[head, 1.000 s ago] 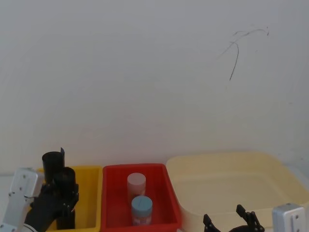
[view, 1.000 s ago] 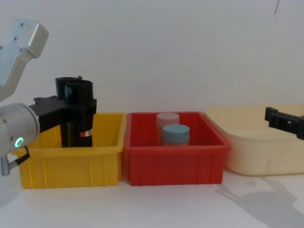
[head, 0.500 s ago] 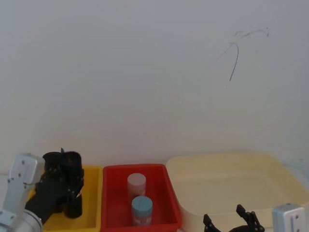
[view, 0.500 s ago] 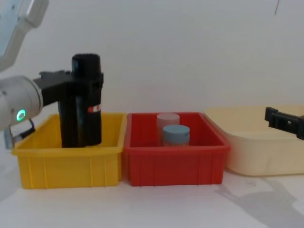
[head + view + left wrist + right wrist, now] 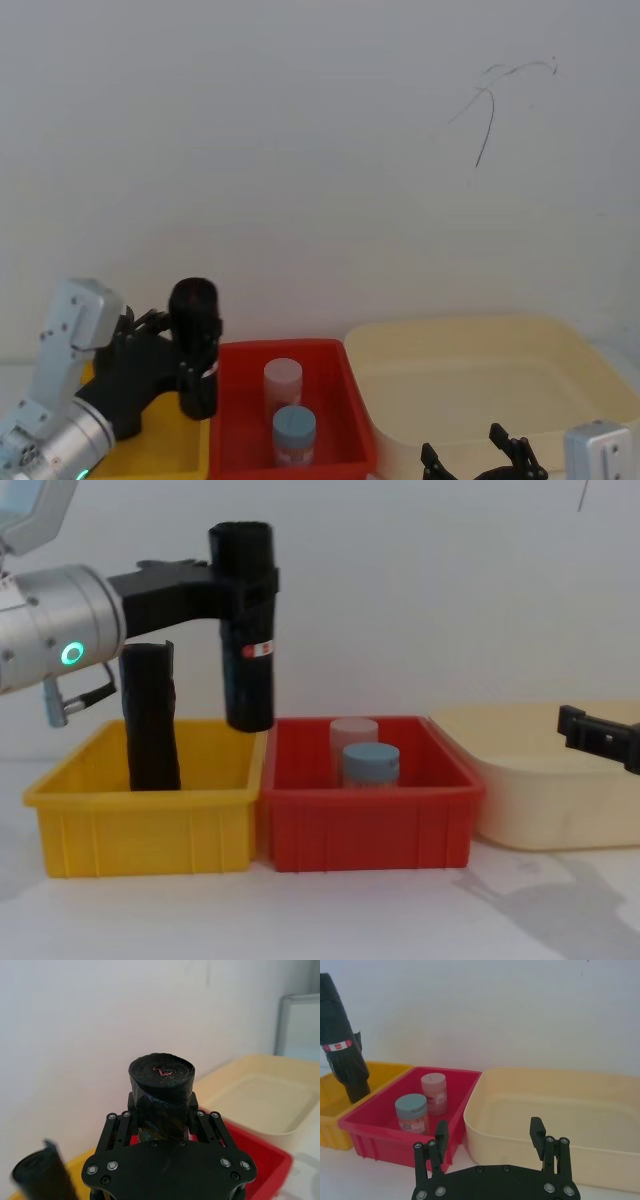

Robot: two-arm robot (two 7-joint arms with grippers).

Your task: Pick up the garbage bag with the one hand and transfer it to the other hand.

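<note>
Garbage bag (image 5: 247,620) was what I watched: the tall labelled roll hung upright in the air at about ten o'clock across the table, its lower end over the seam between the yellow bin (image 5: 140,830) and the red bin (image 5: 365,830) and touching neither. The left gripper (image 5: 232,580), on the arm with the green ring light, was pinching it near the top. That left the label and the whole lower half bare. A crinkled roll (image 5: 150,720) stood apart in the yellow bin. Off at three o'clock the right gripper (image 5: 489,1132) waited low beside the cream tub (image 5: 540,810), fingers spread and holding nothing. By my reckoning the pick-up was done and the handover was the step in hand. To do it well, the left arm should carry the garbage bag toward three o'clock, level and upright, high enough that its foot passes over the two jars (image 5: 370,765) in the red bin. The right gripper should rise toward nine o'clock and take the bare lower half squarely. It should press firmly, since rolled plastic likely gives and slips. Only then should the left let go.
</note>
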